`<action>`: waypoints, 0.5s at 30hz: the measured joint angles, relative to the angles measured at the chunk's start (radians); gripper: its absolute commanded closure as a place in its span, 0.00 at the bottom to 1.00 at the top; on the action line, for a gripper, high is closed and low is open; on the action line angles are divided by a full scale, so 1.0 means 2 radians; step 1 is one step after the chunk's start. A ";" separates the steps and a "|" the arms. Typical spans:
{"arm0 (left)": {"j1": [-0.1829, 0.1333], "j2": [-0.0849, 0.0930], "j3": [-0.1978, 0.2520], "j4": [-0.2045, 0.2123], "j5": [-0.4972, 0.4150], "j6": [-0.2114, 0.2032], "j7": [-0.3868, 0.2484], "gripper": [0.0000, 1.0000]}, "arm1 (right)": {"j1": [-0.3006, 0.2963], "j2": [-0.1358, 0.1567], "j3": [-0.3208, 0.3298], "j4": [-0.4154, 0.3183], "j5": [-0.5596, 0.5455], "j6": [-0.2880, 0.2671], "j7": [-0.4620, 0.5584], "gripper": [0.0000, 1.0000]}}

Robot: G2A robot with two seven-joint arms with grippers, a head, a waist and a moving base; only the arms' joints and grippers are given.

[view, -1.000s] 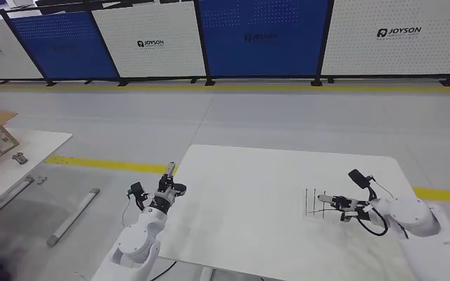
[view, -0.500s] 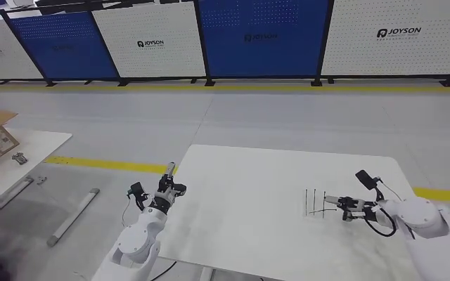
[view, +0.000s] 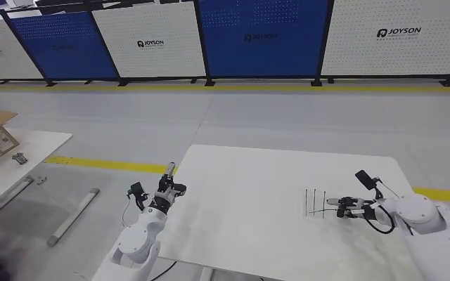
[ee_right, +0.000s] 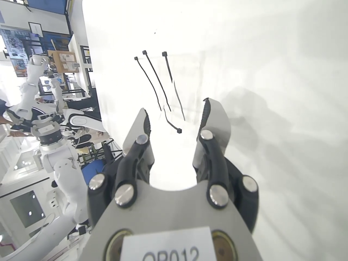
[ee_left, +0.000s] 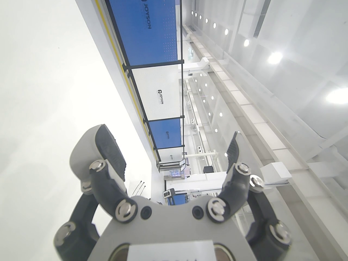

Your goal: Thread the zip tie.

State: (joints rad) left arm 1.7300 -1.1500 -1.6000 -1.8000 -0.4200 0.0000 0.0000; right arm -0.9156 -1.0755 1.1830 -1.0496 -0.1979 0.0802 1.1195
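Note:
Three black zip ties [ee_right: 156,82] lie side by side on the white table [view: 246,197], near its right end. A fourth zip tie [ee_right: 171,124] lies crosswise at their tail ends, its head pointing toward my right gripper [ee_right: 175,108]. That gripper is half open, low over the table at the ties, with the fourth tie's head between its fingers. From above, the zip ties [view: 315,201] sit directly left of the right gripper [view: 332,203]. My left gripper [view: 169,171] stands open and empty at the table's left edge, pointing level, far from the ties. In its own view the left gripper [ee_left: 170,134] faces the room.
The table's right edge is close behind the right arm. Blue and white partition panels [view: 260,35] stand beyond a yellow floor line. A second white table [view: 28,151] stands at the far left.
My right gripper has drawn back a little to the right and is closing. The left arm has not moved.

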 measured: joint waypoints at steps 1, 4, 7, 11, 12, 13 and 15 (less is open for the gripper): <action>0.000 0.000 0.000 0.000 0.000 0.000 0.000 0.00 | -0.002 0.001 0.001 -0.001 0.000 -0.001 0.000 0.69; 0.000 0.000 0.000 0.000 0.000 0.000 0.000 0.00 | -0.006 0.002 0.001 -0.005 -0.002 0.000 -0.001 0.69; 0.000 0.000 0.000 0.000 0.000 0.000 0.000 0.00 | -0.009 0.003 0.001 -0.008 -0.002 0.001 0.001 0.68; 0.000 0.000 0.000 0.000 0.000 0.000 0.000 0.00 | -0.011 0.004 0.000 -0.012 0.000 0.002 0.000 0.69; 0.000 0.000 0.000 0.000 0.000 0.000 0.000 0.00 | -0.012 0.004 0.000 -0.013 0.001 0.001 0.001 0.69; 0.000 0.000 0.000 0.000 0.000 0.000 0.000 0.00 | -0.012 0.004 0.000 -0.014 0.002 0.000 0.001 0.69; 0.000 0.000 0.000 0.000 0.000 0.000 0.000 0.00 | -0.013 0.005 0.000 -0.015 0.002 0.000 0.001 0.73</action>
State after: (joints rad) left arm 1.7300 -1.1500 -1.6000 -1.8000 -0.4200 0.0000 0.0000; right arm -0.9417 -1.0659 1.1838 -1.0805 -0.1939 0.0807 1.1222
